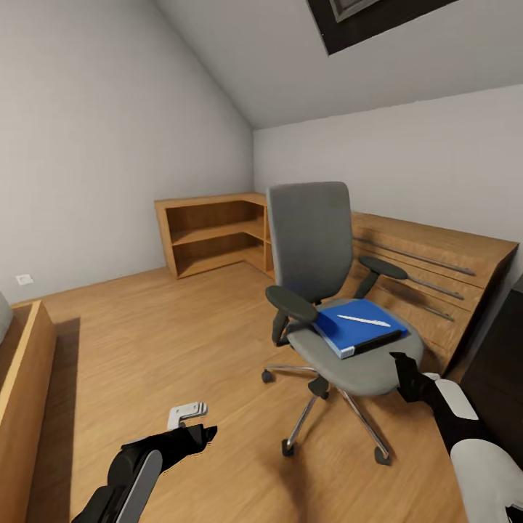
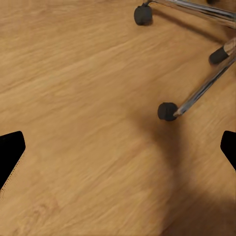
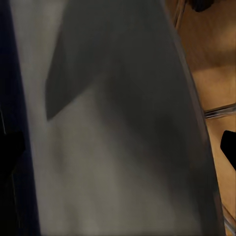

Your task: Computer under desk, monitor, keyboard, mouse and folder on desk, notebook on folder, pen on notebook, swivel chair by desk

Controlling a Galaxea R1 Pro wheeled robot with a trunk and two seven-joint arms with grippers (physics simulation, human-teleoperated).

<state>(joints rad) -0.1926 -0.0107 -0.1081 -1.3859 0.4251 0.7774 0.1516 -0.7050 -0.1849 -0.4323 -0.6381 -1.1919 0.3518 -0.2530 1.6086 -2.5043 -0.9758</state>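
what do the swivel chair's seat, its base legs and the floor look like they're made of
The swivel chair seat looks like matte grey fabric upholstery, with no shine. Its base legs look like chrome-finished metal, with bright reflective streaks. The floor looks like wood planks with a satin finish, showing visible grain and seams.

Grey walls [image 1: 87, 145] meet a sloped ceiling [image 1: 290, 51] with a dark skylight [image 1: 363, 18] at upper right; wood floor [image 1: 181, 327], wooden shelf [image 1: 211, 232] at centre.
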